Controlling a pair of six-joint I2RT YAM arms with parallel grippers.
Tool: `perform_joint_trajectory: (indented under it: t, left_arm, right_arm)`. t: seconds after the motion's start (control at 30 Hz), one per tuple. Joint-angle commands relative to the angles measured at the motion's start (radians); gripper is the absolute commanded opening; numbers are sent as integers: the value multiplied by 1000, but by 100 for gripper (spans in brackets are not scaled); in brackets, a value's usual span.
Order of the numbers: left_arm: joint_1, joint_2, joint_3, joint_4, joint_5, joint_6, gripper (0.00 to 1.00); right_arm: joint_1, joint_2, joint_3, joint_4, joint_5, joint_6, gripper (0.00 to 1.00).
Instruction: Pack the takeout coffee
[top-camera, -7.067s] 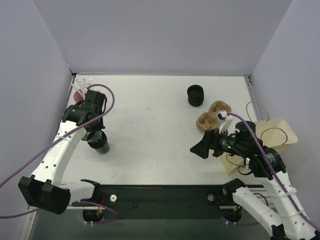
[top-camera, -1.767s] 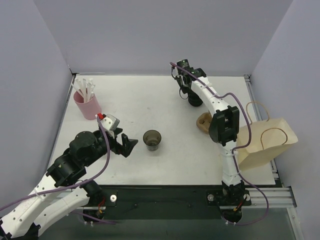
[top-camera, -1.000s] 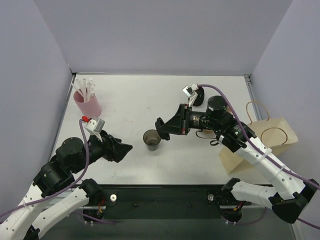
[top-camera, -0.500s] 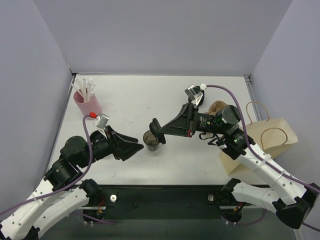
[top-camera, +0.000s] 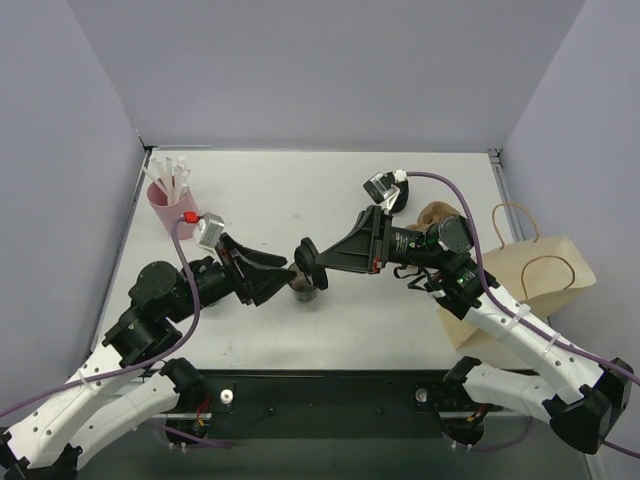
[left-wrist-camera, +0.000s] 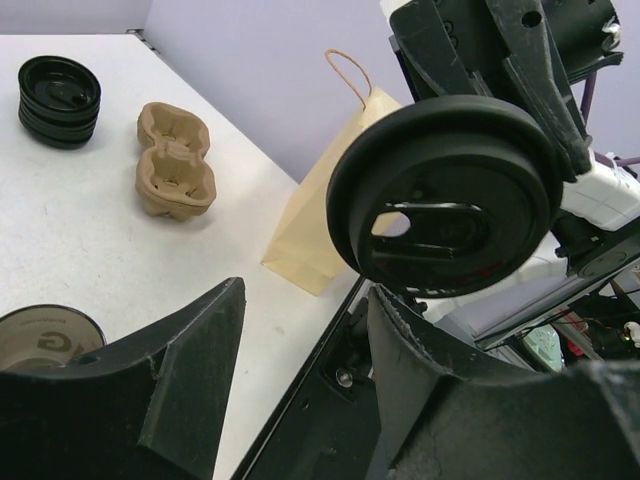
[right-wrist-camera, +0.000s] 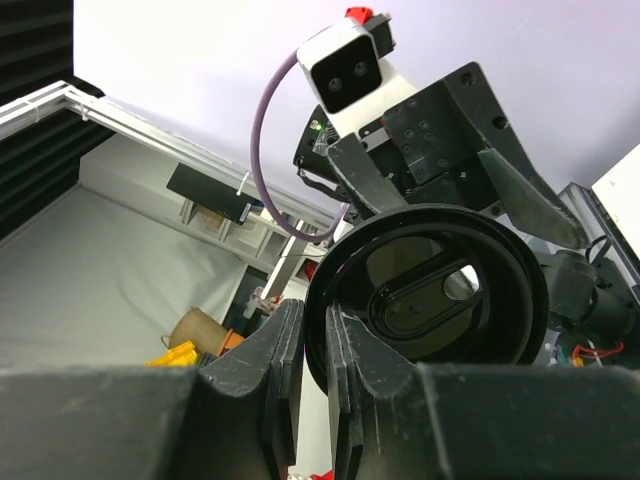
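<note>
Black lid (left-wrist-camera: 445, 195) is pinched on edge by the right gripper (right-wrist-camera: 315, 345) high above the cup (top-camera: 304, 288), stood upright on the table (top-camera: 300, 190), mouth upward; the left gripper (left-wrist-camera: 305, 300) is held parted, empty, alongside.

Overhead top view, wrist views close, opposed, sharing lid (left-wrist-camera: 450, 160)

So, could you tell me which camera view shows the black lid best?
The left wrist view: the lid faces the camera, nearly whole. The right wrist view shows it large, but the right pincer hides its lower edge. The top external view shows only a small disc.
</note>
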Motion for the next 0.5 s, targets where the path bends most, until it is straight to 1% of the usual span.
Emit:
perform_joint_trajectory:
  t: [0.0, 0.13, 0.23, 0.33, 0.4, 0.47]
  left_arm:
    - [2, 42, 51, 121, 16, 7, 60]
    - [2, 55, 45, 159, 21, -2, 59]
    - [3, 49, 36, 187, 53, -13, 59]
    - [3, 29, 28, 188, 62, -7, 63]
    - [2, 13, 21, 177, 64, -4, 64]
    - [2, 3, 10, 176, 59, -4, 64]
  right_arm:
    - [11, -13, -2, 112, -18, 19, 13]
    - [16, -22, -11, 112, -19, 22, 13]
    - [16, -30, -17, 98, -22, 13, 13]
    - [16, -37, -14, 69, -21, -7, 13]
    - [16, -39, -10, 43, -16, -19, 13]
    - [16, -34, -11, 53, -12, -10, 13]
